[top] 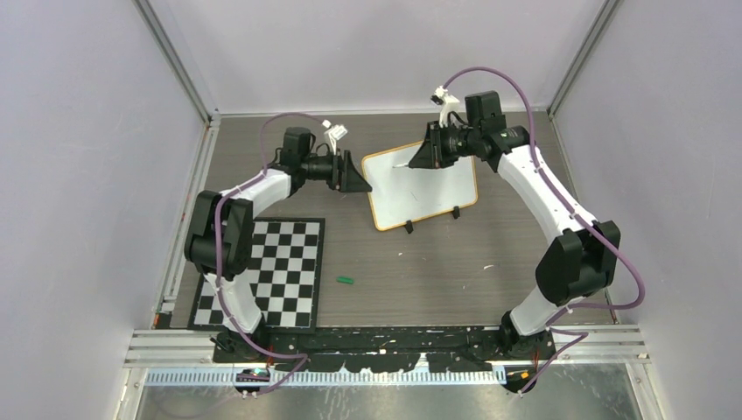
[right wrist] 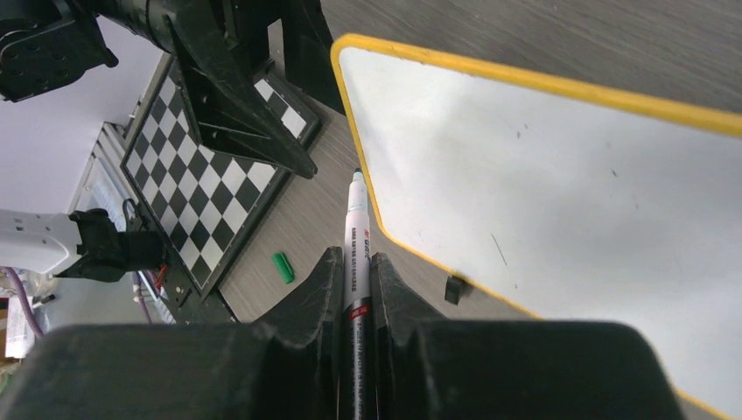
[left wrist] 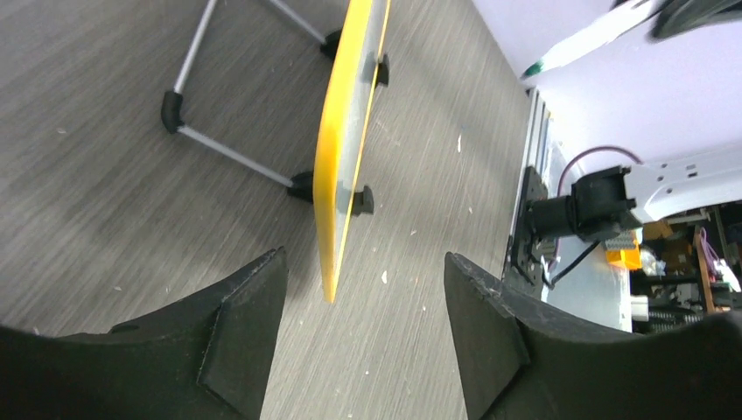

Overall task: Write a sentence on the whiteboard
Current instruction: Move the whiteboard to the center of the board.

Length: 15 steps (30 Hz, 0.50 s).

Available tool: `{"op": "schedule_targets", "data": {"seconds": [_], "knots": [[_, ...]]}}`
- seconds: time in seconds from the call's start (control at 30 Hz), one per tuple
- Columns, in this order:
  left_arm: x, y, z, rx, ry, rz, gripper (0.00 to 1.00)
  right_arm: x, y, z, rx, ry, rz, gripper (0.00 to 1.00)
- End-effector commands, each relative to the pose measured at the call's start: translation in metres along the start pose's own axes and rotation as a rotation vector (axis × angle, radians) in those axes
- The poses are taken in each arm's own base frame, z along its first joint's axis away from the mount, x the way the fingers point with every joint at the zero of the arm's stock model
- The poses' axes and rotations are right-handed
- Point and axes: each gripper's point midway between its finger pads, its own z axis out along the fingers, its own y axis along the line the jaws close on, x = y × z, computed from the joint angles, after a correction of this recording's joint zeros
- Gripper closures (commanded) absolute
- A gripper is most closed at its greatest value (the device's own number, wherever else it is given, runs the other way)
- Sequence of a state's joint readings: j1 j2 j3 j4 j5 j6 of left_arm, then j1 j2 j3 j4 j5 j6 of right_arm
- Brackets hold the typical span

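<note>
The whiteboard [top: 422, 186] stood on its feet. I saw the left gripper [left wrist: 366, 262] spread, the board's left edge lined up between its fingers, touching neither. The right wrist view showed the right gripper [right wrist: 354, 262] pinching a marker [right wrist: 357, 232], tip near the board's frame. A cap [top: 346, 281] lay well in front.
</note>
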<state>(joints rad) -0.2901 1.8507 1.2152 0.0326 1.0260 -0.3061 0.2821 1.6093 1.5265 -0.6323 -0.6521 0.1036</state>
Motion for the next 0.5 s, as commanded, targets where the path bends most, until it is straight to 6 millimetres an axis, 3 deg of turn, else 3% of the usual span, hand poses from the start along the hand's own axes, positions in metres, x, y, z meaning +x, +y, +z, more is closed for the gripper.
{"op": "schedule_targets", "data": {"seconds": [0.0,0.17,0.47], "knots": [[-0.039,-0.024,-0.009,0.056,-0.107,0.073,0.34,-0.028,0.014,0.016,-0.074,-0.101,-0.065,1.00],[-0.045,-0.011,-0.001,0.079,-0.123,0.005,0.49,-0.039,0.016,0.024,-0.090,-0.133,-0.051,1.00],[-0.038,0.002,0.005,0.077,-0.113,-0.010,0.72,-0.032,0.013,0.038,-0.103,-0.131,-0.055,1.00]]}}
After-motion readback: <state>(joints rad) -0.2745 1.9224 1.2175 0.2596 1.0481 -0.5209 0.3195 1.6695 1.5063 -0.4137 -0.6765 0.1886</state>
